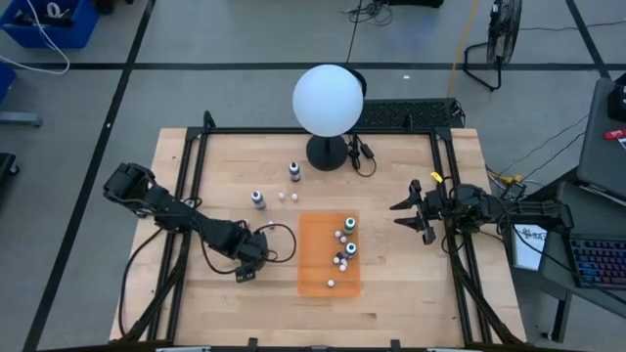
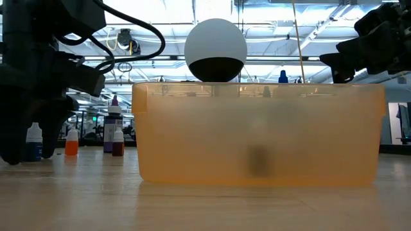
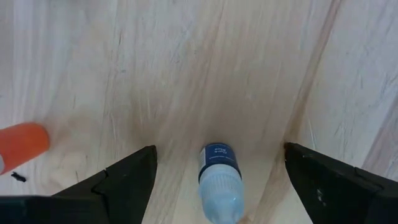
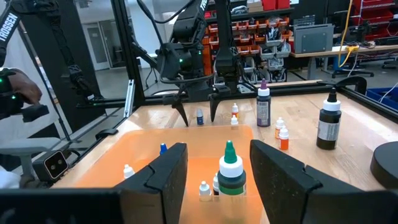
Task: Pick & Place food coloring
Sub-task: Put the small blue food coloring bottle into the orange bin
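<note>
The left gripper (image 3: 217,180), fingers apart, straddles a blue-labelled food coloring bottle (image 3: 220,179) on the pale wood table (image 3: 205,68). The right gripper (image 1: 411,212) hovers open beside the orange tray (image 1: 318,249).

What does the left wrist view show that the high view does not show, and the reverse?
Only the left wrist view shows the small blue-labelled bottle between the open fingers of the left gripper, standing on bare wood. Only the high view shows the orange bin holding several bottles, the white globe and the right gripper beside the bin. Both show the left gripper and the wooden table.
</note>
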Tool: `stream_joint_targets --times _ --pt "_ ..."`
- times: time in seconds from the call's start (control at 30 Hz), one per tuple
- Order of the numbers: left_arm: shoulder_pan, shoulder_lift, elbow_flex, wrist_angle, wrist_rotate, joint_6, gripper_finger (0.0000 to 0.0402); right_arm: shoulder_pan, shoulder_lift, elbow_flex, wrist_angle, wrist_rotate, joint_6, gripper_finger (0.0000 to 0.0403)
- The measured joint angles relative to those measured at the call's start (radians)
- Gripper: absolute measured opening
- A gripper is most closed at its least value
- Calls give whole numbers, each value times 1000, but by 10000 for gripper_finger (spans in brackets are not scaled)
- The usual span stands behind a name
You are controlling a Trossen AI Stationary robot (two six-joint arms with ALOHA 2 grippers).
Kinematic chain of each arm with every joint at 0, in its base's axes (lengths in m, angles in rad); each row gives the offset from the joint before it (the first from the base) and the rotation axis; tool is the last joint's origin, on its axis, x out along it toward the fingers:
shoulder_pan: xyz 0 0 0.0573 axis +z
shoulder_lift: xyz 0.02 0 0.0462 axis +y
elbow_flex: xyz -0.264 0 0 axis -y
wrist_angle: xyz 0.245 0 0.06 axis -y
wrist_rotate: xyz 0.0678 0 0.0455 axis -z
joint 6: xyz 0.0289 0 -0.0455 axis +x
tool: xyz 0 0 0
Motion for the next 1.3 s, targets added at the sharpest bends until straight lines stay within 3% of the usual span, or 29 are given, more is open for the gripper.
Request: stream_joint_targets --times 0.13,0.43,0.67,1.0,1.17,1.3 --pt "0 0 0 -4 20 -3 321 0 0 0 0 0 0 162" --pt "1 0 -1 -5 31 8 164 0 0 0 0 0 0 165" --pt "1 -5 -2 -3 44 13 77 0 0 0 0 0 0 164" --pt "4 -25 38 24 89 25 79 0 0 0 0 0 0 163" --pt "37 -26 195 -66 77 139 69 0 0 0 0 0 0 166" --pt "106 -27 394 -196 -2 227 69 0 0 0 0 0 0 166"
